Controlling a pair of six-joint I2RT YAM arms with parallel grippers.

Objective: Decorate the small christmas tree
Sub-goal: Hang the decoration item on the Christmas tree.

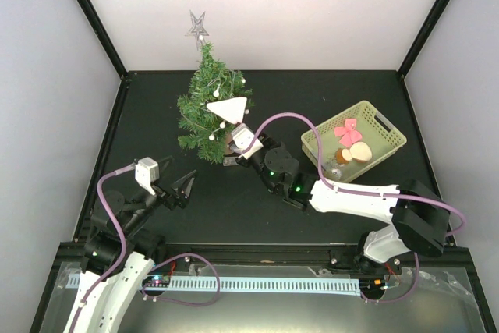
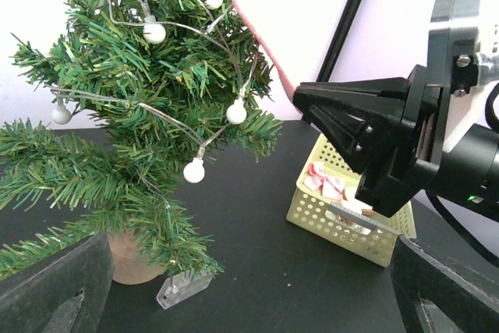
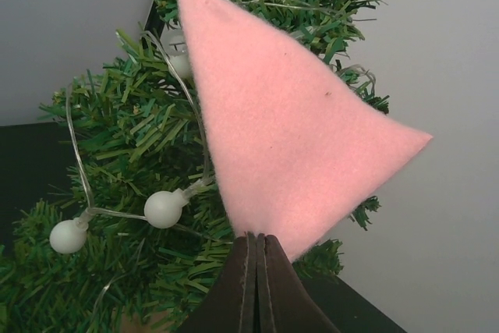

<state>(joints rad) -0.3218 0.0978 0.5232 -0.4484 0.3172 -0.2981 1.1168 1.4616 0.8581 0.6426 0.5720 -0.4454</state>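
Note:
The small christmas tree (image 1: 204,111) stands at the back left of the black table, strung with white bulb lights and topped by a silver star (image 1: 196,27). Its wooden stump base (image 2: 131,261) shows in the left wrist view. My right gripper (image 1: 237,125) is shut on the lower edge of a pink felt triangle (image 3: 288,130), which it holds up against the tree's right side (image 3: 140,154). From the left wrist the same felt (image 2: 261,33) is seen edge-on. My left gripper (image 1: 181,187) hovers open and holds nothing, in front of and left of the tree, its fingers (image 2: 54,290) wide apart.
A pale green perforated basket (image 1: 392,128) sits at the right with a pink bow (image 1: 346,130) and other small ornaments inside. A clear plastic battery box (image 2: 181,287) lies at the tree's foot. Black frame posts and white walls bound the table.

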